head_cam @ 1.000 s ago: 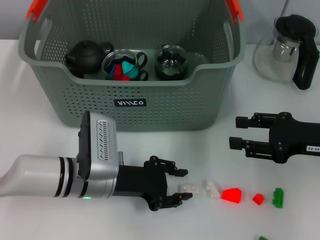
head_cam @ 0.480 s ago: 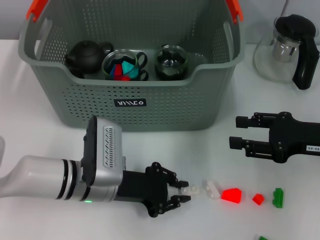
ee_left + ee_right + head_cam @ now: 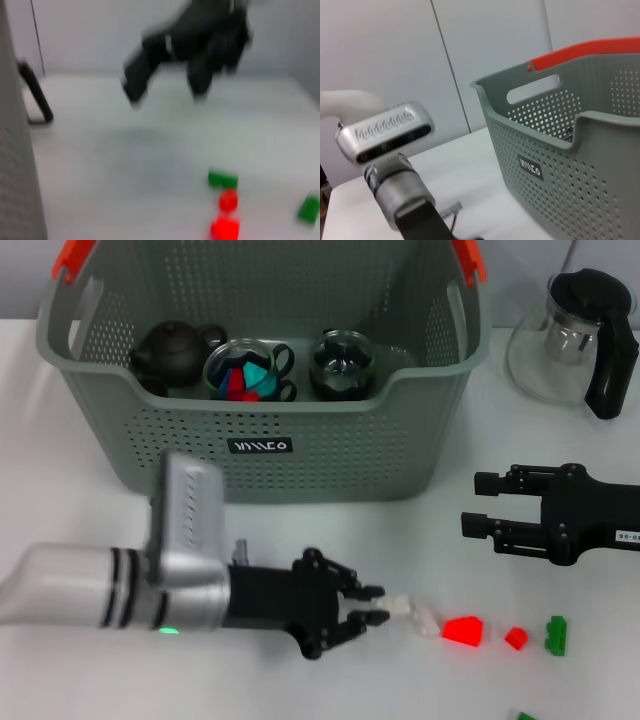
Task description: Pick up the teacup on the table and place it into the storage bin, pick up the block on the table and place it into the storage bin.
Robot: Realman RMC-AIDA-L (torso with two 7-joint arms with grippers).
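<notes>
The left gripper (image 3: 378, 605) pinches a white block (image 3: 400, 606) at its fingertips; next, lift it toward the bin (image 3: 300, 455).

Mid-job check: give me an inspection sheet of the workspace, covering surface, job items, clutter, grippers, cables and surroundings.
Surface: white table.
Job's things: storage bin at the back holds a black teapot and two glass cups; white blocks, red blocks and green blocks lie in front.
Clutter: glass pitcher at the back right.
Grippers: left gripper low on the table, fingers at the nearest white block; right gripper open, hovering at right.
Cables: a thin dark cable with a metal plug at the left arm's wrist.
Surroundings: pale wall panels.
</notes>
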